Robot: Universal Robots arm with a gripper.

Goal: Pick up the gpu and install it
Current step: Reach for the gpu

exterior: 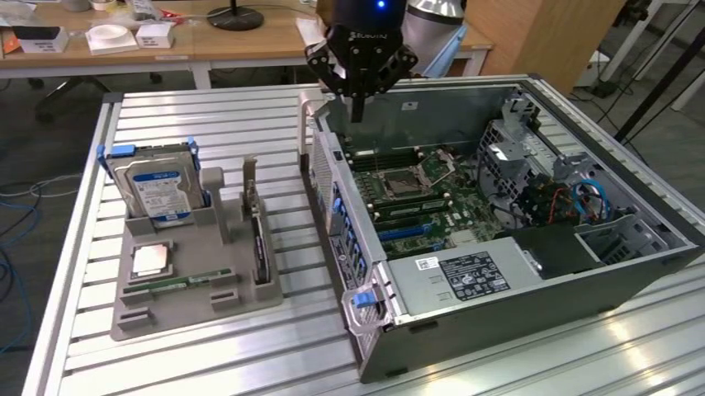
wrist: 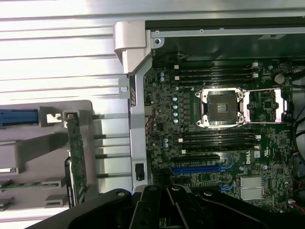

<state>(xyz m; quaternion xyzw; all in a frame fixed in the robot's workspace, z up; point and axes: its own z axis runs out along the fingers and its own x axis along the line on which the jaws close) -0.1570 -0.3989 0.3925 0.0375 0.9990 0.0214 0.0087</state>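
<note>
The gpu (exterior: 257, 239) stands on its edge in a slot of the grey holder (exterior: 182, 309) on the exterior view's left, its silvery bracket at the far end. From the wrist it appears as a thin green board (wrist: 76, 162) seen edge-on. My gripper (exterior: 357, 111) hangs over the back edge of the open computer case (exterior: 617, 289), well apart from the gpu. Its fingers are shut together with nothing between them. In the wrist view the gripper (wrist: 167, 191) sits dark above the motherboard (wrist: 162, 109), near the blue card slot (wrist: 198, 169).
The holder also carries a hard drive (exterior: 160, 186) with a blue-white label, a processor chip (exterior: 151, 260) and a memory stick (exterior: 177, 283). The case lies on a slatted metal table (exterior: 198, 115). A power supply (exterior: 468, 276) and cables (exterior: 589, 198) fill the case's near and right parts.
</note>
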